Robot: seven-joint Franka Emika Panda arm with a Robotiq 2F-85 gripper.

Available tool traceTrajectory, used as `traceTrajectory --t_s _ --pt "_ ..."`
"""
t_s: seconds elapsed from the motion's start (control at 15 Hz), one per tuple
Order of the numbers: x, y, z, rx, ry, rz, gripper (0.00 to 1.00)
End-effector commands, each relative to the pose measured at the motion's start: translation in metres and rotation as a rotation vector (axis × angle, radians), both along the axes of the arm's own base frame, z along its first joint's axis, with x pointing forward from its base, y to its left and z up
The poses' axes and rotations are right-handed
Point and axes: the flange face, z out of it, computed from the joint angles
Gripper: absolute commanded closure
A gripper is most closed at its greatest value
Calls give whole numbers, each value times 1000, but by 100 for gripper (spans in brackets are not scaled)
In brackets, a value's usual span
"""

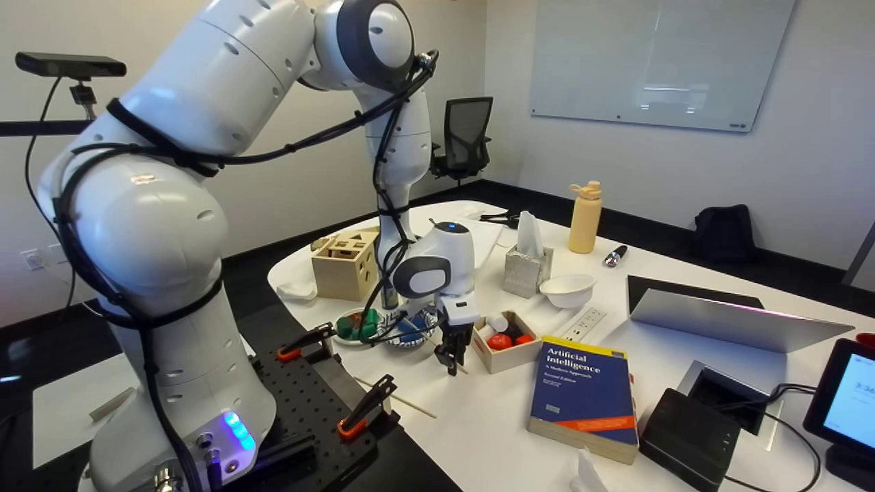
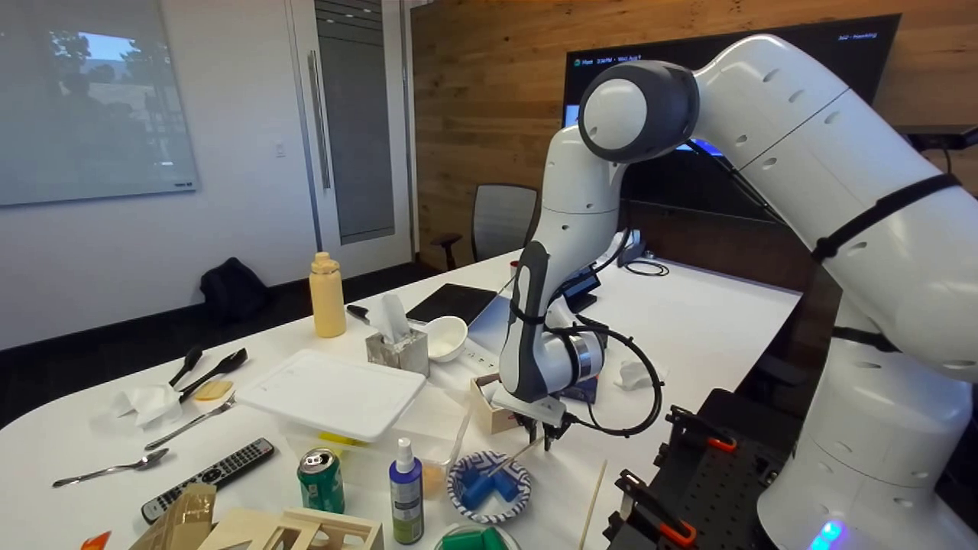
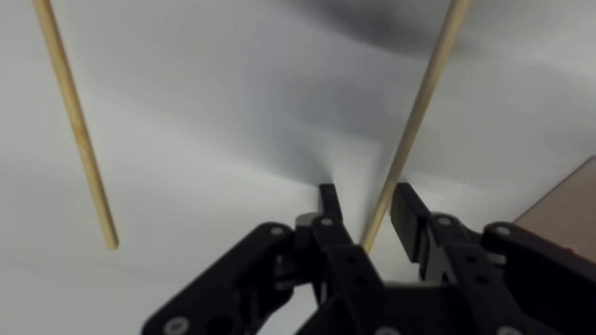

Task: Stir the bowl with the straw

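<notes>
Gripper (image 3: 365, 200) jaws apart, gap wider than straw (image 3: 421, 102) lying between them; straw's far end over blue-patterned bowl (image 2: 474, 463), near gripper; second stick (image 3: 80, 132) on white table (image 2: 707, 328), apart from jaws

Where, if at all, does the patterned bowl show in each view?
In an exterior view: patterned bowl below centre, just left of the gripper.
In an exterior view: patterned bowl at bottom centre, below and left of the gripper.
Wrist view: not in it.
Shared landmark: the stick lying outside the gripper, in all three.
</notes>
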Motion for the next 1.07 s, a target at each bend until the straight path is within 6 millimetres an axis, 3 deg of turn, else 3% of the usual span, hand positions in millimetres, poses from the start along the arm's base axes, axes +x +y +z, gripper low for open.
traceTrajectory --t_s 0.0,0.4,0.8,1.0 --pt "-1 3 2 -24 -16 -20 97" --pt "-3 8 15 -67 -18 7 98" --pt "0 31 69 -249 -80 84 98" --pt "1 57 95 -336 -135 136 98"
